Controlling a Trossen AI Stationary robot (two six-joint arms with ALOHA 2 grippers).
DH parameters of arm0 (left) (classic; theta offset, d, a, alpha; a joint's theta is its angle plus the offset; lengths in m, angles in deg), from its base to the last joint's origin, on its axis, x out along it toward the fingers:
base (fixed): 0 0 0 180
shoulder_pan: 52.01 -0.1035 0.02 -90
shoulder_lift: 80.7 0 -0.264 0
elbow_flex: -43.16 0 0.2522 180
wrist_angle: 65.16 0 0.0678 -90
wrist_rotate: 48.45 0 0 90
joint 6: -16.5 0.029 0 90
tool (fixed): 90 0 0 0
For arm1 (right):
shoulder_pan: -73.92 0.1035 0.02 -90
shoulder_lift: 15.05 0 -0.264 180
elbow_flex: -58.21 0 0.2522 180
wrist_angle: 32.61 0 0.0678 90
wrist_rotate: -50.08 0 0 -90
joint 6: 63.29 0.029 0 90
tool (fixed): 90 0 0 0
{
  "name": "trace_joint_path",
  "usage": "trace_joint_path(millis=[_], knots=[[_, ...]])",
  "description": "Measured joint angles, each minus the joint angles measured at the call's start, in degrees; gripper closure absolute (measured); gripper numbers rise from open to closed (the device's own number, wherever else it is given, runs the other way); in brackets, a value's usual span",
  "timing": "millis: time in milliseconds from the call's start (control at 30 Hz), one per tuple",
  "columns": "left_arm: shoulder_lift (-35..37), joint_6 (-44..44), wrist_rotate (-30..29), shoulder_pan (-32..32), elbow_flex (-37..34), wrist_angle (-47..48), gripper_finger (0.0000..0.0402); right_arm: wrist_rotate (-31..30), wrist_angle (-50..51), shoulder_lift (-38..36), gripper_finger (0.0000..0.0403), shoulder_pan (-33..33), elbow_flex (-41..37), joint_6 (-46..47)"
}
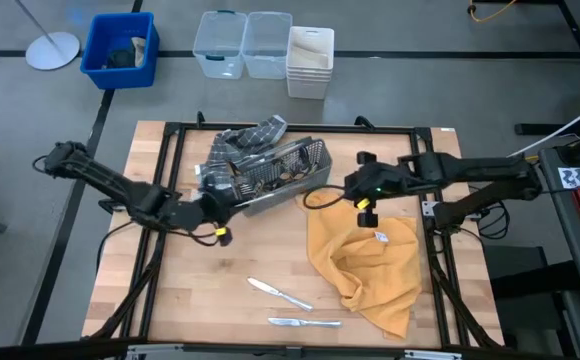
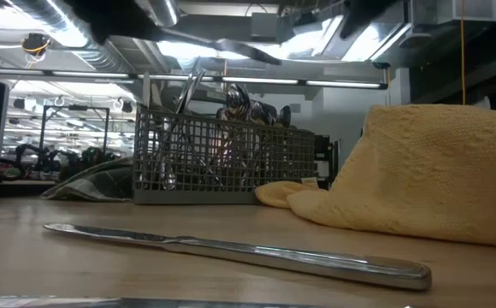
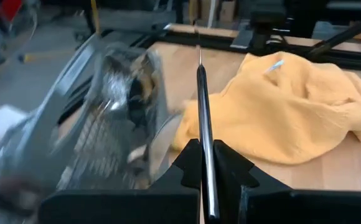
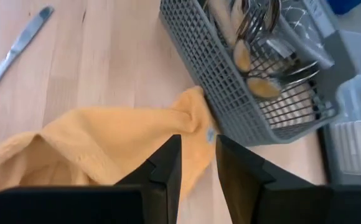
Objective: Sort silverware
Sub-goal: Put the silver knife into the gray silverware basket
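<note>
Here, a knife [image 3: 204, 124] clamped lengthwise in the left gripper [image 3: 206, 163], tip forward toward the yellow cloth [image 3: 292, 118]; right gripper [image 4: 197, 163] jaws narrowly apart, empty.

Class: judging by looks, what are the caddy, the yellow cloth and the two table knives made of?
Caddy: grey mesh, probably plastic or coated wire; matte grid.
Yellow cloth: soft woven fabric; nubby, folds.
Table knives: polished metal; bright reflections.

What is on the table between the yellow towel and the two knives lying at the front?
Nothing. The high view shows only bare wood between the yellow towel and the two knives on the table.
</note>
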Motion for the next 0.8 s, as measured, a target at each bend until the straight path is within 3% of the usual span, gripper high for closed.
trace_joint_path(millis=[200,333,467,633,800], knots=[[3.61,-14.75,-8.79,9.77,0.0,11.41,0.0394,0.05,-26.51,-8.01,0.0304,0.0,-22.21,4.9],[1.85,-19.54,-17.49,17.67,0.0,11.48,0.0394,0.3,-56.36,-7.99,0.0304,0.0,-35.74,7.44],[-2.17,-25.46,-30.02,24.47,0.0,11.61,0.0394,2.22,-88.03,-2.98,0.0304,0.0,-45.96,8.2],[-9.66,-33.7,-44.72,29.38,0.0,11.65,0.0394,2.16,-119.07,7.34,0.0304,0.0,-49.17,8.23],[-16.49,-41.69,-46.48,29.06,-0.03,11.52,0.0394,2.18,-131.52,18.0,0.0304,-0.05,-43.0,7.79]])
